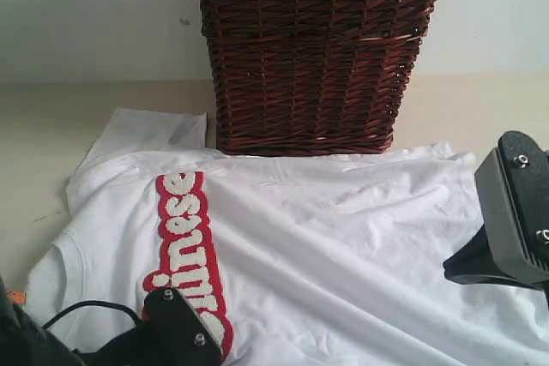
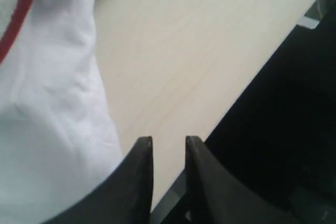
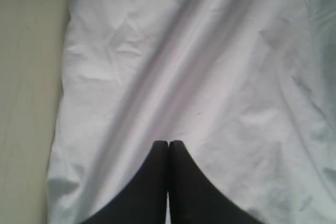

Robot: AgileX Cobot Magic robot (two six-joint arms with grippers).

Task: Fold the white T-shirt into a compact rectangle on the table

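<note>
White T-shirt point(image 1: 343, 237) is laid spread on the table point(image 1: 34, 135) before the basket point(image 1: 317, 49), long axis across the exterior view. Right pincer point(image 3: 168, 145) is seen pressed together over cloth near a shirt edge; pinch cannot be told. Left pincer point(image 2: 168, 142) is held slightly apart, empty, just beside the shirt, over bare table near its edge.

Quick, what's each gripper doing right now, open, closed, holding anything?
Left gripper: slightly open, nothing between the jaws, over the table.
Right gripper: closed over the white T-shirt; no fabric visibly pinched.
</note>
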